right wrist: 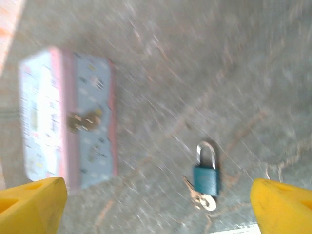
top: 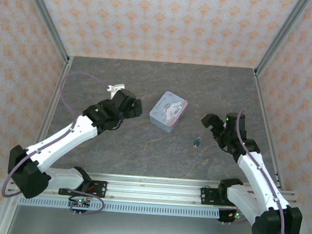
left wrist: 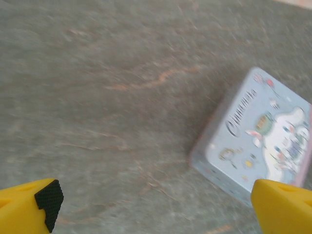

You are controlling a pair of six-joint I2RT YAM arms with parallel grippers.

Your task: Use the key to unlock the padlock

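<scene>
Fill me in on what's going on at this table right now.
Two robot arms are working over a grey table, and neither holds anything. The right gripper hangs open above the small teal padlock, which lies flat on the table. The key is at the padlock's base, but the picture is too blurred to tell whether it is inserted. The left gripper is open too, hovering beside the pastel tin box.

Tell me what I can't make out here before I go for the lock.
Padlock shackle, latched or sprung: right wrist view, motion blur; top view, too small.
Key, in the keyhole or just beside it: same blur.
Tin box right side: left wrist view, cut off by the frame edge.
</scene>
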